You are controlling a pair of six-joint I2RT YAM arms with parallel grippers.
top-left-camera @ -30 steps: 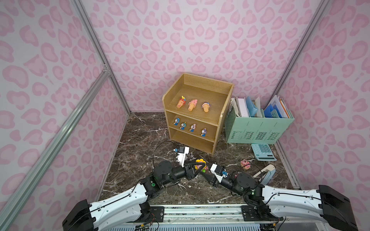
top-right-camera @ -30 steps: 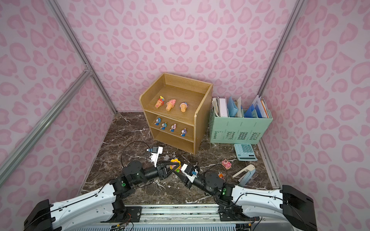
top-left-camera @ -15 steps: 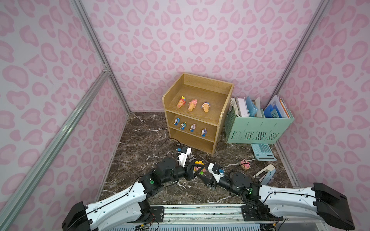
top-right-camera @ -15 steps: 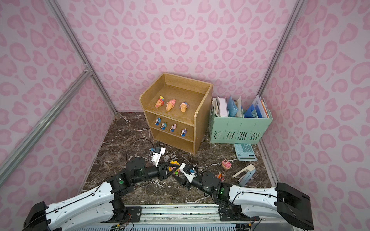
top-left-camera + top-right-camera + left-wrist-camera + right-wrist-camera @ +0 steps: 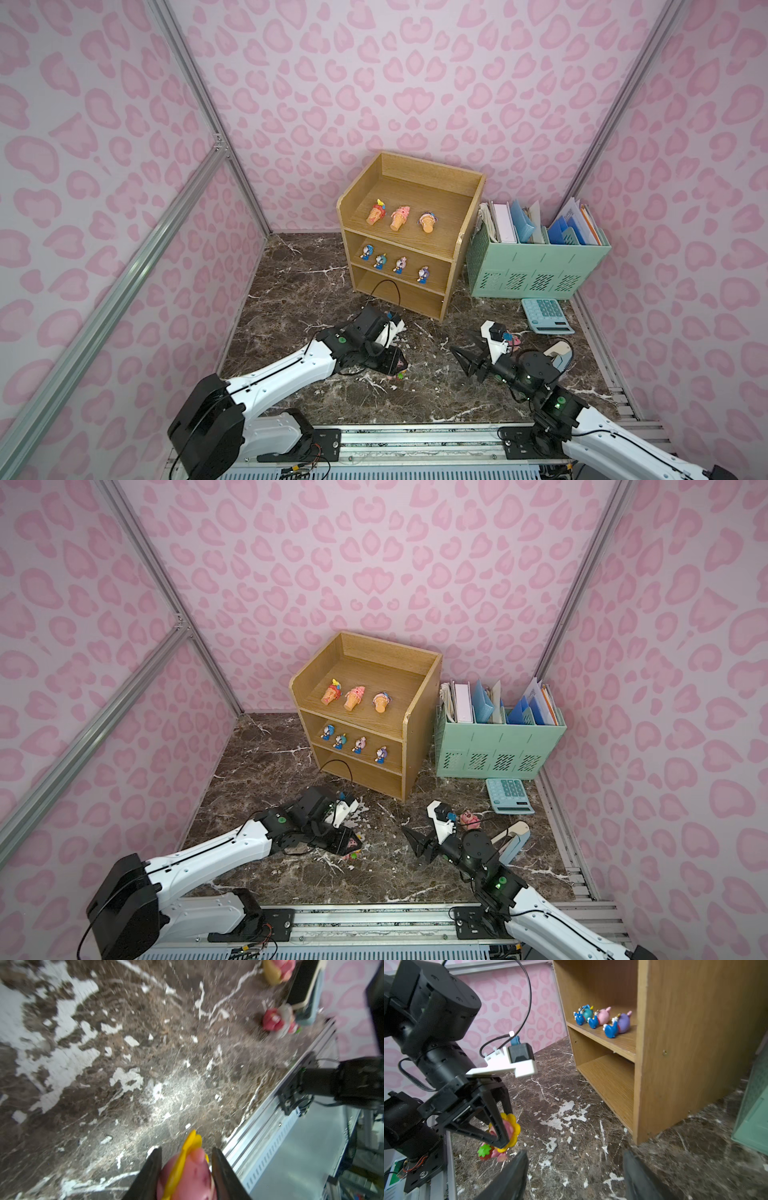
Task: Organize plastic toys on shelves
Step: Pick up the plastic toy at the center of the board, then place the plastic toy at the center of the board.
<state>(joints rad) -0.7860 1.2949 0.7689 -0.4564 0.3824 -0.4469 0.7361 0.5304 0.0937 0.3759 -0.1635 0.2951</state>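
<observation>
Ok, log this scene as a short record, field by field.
left jaws: shut on pink figurine with yellow collar
right jaws: open, empty
shelves top tier: three ice-cream-cone toys
middle tier: four blue-white characters
bottom tier: bare
marble table: loose pink toy near calculator

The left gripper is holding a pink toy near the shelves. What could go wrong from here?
1. The left gripper pinches the rounded, glossy pink toy only near its fingertips; it may slip out on the way to the shelves.
2. Its black cable loops up close to the shelves' open front; it could snag a shelf edge or brush the small toys on the middle tier.
</observation>
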